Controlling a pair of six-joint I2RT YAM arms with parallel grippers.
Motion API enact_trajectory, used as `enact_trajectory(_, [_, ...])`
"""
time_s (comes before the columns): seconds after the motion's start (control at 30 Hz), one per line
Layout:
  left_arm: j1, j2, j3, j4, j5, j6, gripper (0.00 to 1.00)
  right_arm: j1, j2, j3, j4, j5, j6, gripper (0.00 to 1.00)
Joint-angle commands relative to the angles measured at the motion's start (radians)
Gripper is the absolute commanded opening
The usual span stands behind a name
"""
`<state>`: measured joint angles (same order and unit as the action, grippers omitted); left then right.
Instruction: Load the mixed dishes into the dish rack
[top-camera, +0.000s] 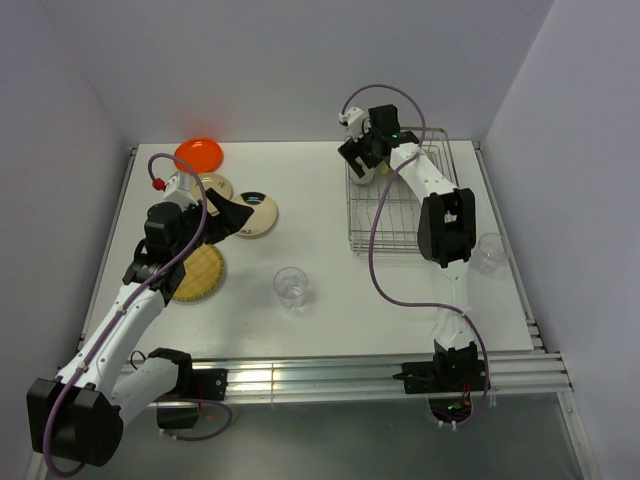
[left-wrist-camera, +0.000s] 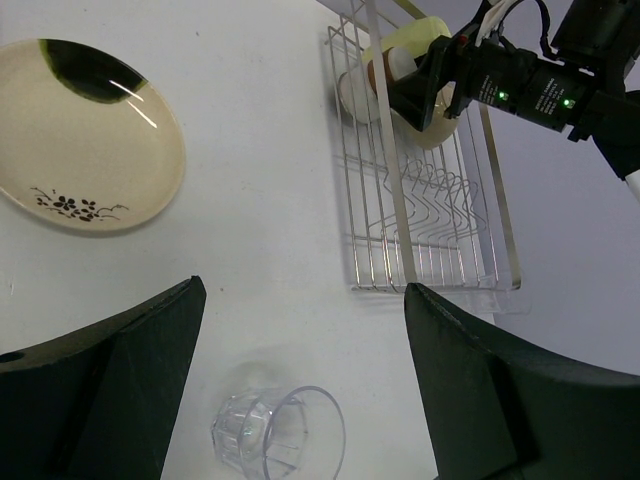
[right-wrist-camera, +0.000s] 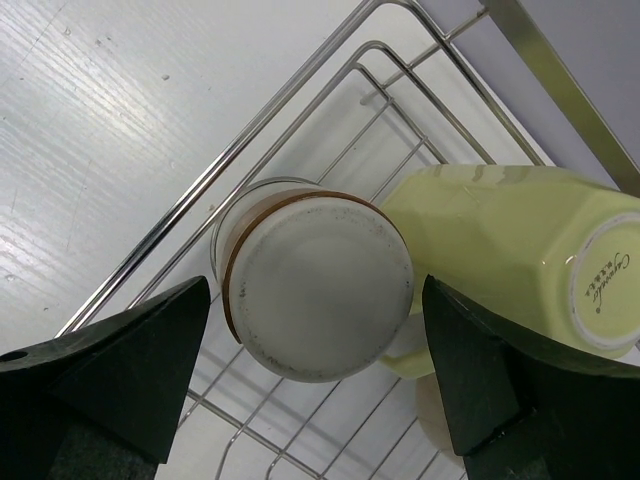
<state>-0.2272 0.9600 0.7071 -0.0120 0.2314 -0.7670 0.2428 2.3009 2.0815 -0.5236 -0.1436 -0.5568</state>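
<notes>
With jaws spread, the right gripper (right-wrist-camera: 316, 290) hangs over the upturned cream bowl (right-wrist-camera: 320, 310) beside the pale yellow-green mug (right-wrist-camera: 500, 250) in the far-left corner of the dish rack (top-camera: 385, 225), while the clear glass (left-wrist-camera: 280, 435), near the near edge of the table (top-camera: 330, 200), lies straight ahead between the spread jaws of the nearer left gripper (left-wrist-camera: 303, 290).

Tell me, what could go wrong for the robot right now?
1. The right claw hangs open over the cream bowl and the pale mug, which sit packed together in a corner of the dish rack. A finger might bump the tilted mug or catch a wire.
2. The clear glass stands alone on the table near the open left claw. It is see-through, so it may be easily misjudged and tipped.
</notes>
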Motion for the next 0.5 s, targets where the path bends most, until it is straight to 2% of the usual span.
enact_trajectory(0.0, [0.006,-0.001,0.032,0.030,0.019,0.031,0.88,0.006,-0.060,0.037,0.039,-0.014,0.029,0.95])
enact_trajectory(0.07, [0.006,-0.003,0.046,0.020,0.019,0.057,0.88,0.003,-0.104,0.029,0.040,-0.024,0.038,1.00])
enact_trajectory(0.27, [0.008,0.013,0.098,-0.094,0.069,0.149,0.91,0.004,-0.254,-0.014,0.013,-0.071,0.063,1.00])
enact_trajectory(0.4, [0.005,0.039,0.103,-0.181,0.163,0.149,0.90,-0.007,-0.375,-0.109,-0.032,-0.265,0.083,1.00])
enact_trajectory(0.43, [0.000,0.039,0.100,-0.219,0.173,0.140,0.89,-0.010,-0.430,-0.168,-0.039,-0.398,0.084,1.00])
enact_trajectory(0.47, [-0.003,0.034,0.089,-0.241,0.183,0.135,0.89,-0.010,-0.457,-0.199,-0.061,-0.465,0.074,1.00])
